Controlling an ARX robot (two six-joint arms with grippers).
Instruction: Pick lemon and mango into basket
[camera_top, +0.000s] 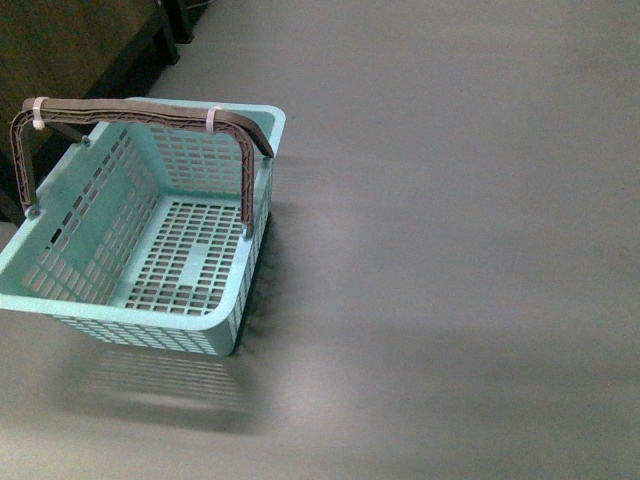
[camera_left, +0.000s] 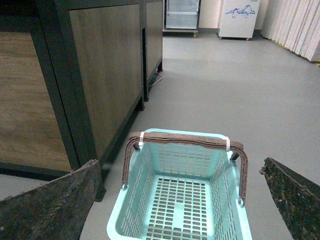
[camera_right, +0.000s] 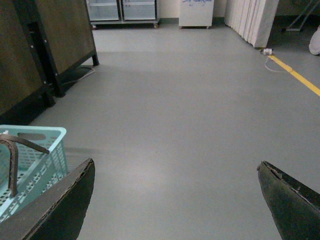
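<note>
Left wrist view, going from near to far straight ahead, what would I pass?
First the fingers, then the basket, then the cooler by the far wall.

One light-blue basket (camera_top: 120, 312), two white zip ties (camera_top: 40, 112), one left hand (camera_left: 180, 167), one right hand (camera_right: 175, 165).

Smooth grey floor (camera_top: 450, 200), soft sheen. Wood-panel cabinets (camera_left: 105, 70) on dark frames along one side. Glass-door coolers (camera_right: 122, 10), white unit (camera_right: 196, 12) against far wall. Pale curtains (camera_right: 250, 20); yellow floor line (camera_right: 300, 77) nearby.
</note>
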